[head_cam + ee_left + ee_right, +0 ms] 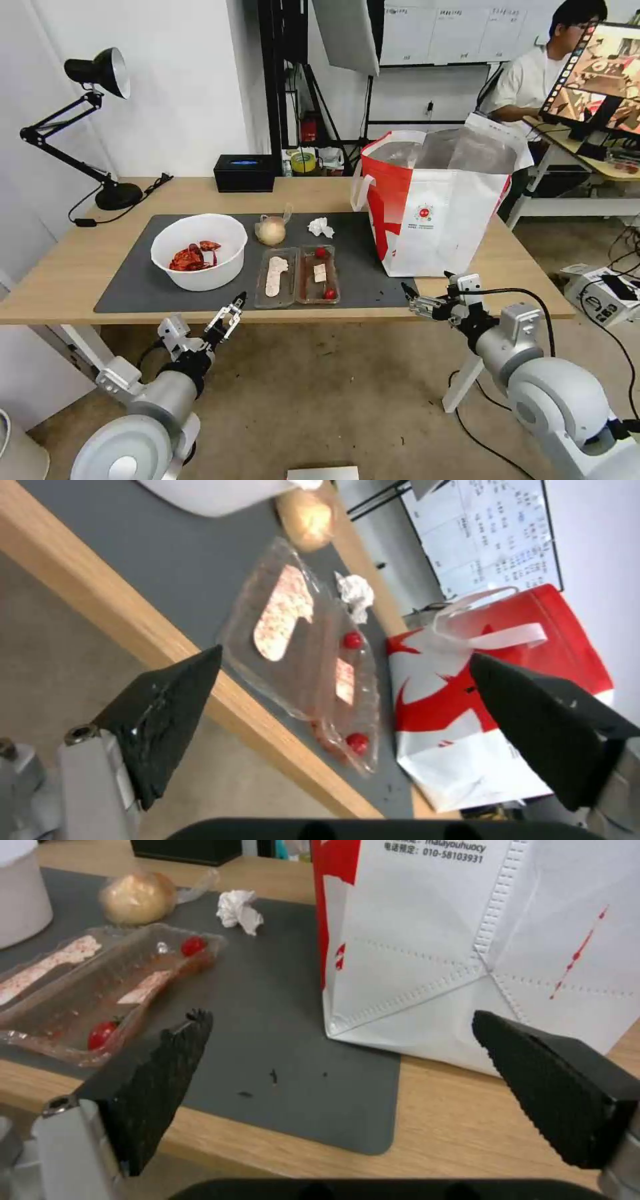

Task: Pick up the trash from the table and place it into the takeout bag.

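On the table's (60, 273) dark grey mat (133, 283) lie a white bowl (199, 250) with red scraps, a clear hinged tray (298, 275), a crumpled tissue (321, 227) and a small clear bag around a beige ball (272, 230). The red-and-white takeout bag (437, 200) stands upright and open at the mat's right end. My left gripper (230, 317) hangs open just off the front edge, facing the tray (313, 665). My right gripper (417, 300) is open at the front edge, near the takeout bag's (480, 940) lower corner. Neither holds anything.
A black desk lamp (100, 73) stands at the table's back left, and a black box (244, 172) sits at the back centre. A second desk with a monitor (593, 80) is to the right behind the bag. Bare wood lies in front of the bag.
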